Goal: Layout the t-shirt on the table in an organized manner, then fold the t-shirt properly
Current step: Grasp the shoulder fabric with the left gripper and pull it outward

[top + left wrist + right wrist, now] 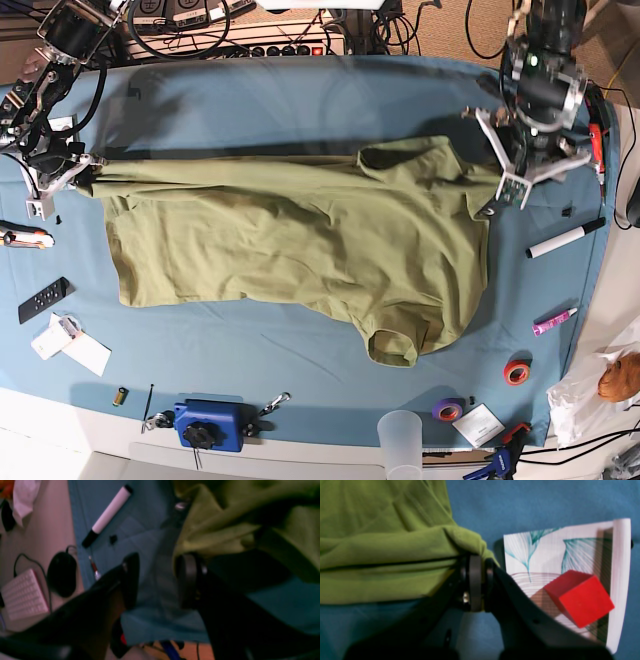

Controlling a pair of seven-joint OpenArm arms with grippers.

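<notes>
Marker [565, 239] just beside t-shirt [300, 235]

The left wrist view is blurred: the t-shirt [240, 522] runs off its top and right edges. In the right wrist view, a red cube [578, 597] sits on what may be a leaf-printed card [545, 552], its lower part hidden behind the right gripper [477, 585]

Left tool [156, 580] jaws apart; right tool [478, 585] clamped tight.
</notes>
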